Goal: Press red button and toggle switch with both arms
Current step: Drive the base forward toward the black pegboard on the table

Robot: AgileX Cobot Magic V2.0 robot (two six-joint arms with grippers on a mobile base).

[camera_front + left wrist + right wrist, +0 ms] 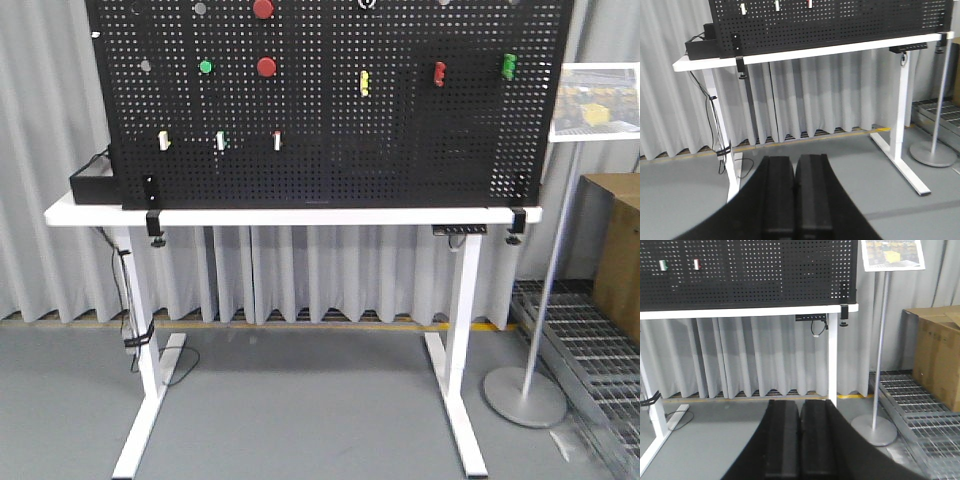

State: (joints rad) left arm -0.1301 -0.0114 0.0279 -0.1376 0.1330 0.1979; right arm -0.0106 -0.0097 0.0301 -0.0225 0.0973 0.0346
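Observation:
A black pegboard [330, 130] stands upright on a white table [290, 215]. It carries a red button [266, 67] beside a green one [206, 67], and another red button [263, 8] at the top edge. Below them sit three small white toggle switches [221, 141] in a row, also seen in the left wrist view [776, 6] and partly in the right wrist view [696, 263]. My left gripper [795, 159] is shut and empty, low and well back from the table. My right gripper [800, 403] is likewise shut, empty and far from the board. Neither gripper shows in the front view.
Yellow [365, 82], red [439, 74] and green [509, 66] fittings sit on the board's right half. A black box [90, 182] rests at the table's left end, with cables [128, 300] down that leg. A sign stand [525, 395], cardboard box [937, 355] and floor grating [912, 410] stand to the right.

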